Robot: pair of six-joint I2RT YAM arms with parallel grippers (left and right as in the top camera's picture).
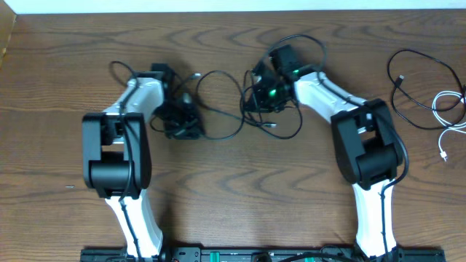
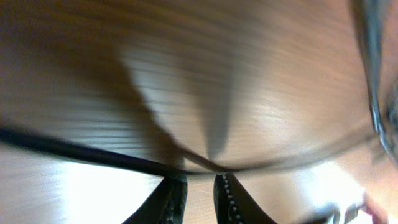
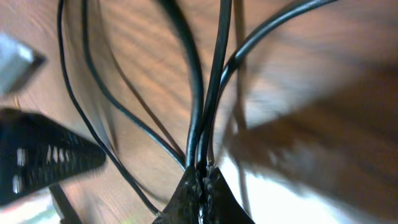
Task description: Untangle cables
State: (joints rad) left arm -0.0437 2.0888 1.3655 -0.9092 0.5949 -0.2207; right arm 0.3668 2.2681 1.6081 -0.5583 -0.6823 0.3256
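Your right claw (image 3: 202,177) is pressed together, pinching strands of the tangle of thin black cables (image 1: 226,109). Several cords fan out from its tips across the brown wood-grain table (image 1: 233,189). That grip likely serves as an anchor, so one end of the knot holds firm while the other side is worked.

Your left claw (image 2: 200,180) has its two fingers slightly apart, and one thin black strand (image 2: 93,152) crosses right at their tips. The wrist view is blurred, so you cannot tell whether the strand is clamped or only touched. From above, the tangle lies between the two claws, with loops trailing toward each, which suggests the two claws are set to draw the cords apart.

Well out to the right claw's outer side, apart from the tangle, lie a loose black cable (image 1: 408,80) and a white cable (image 1: 445,109), probably already separated.
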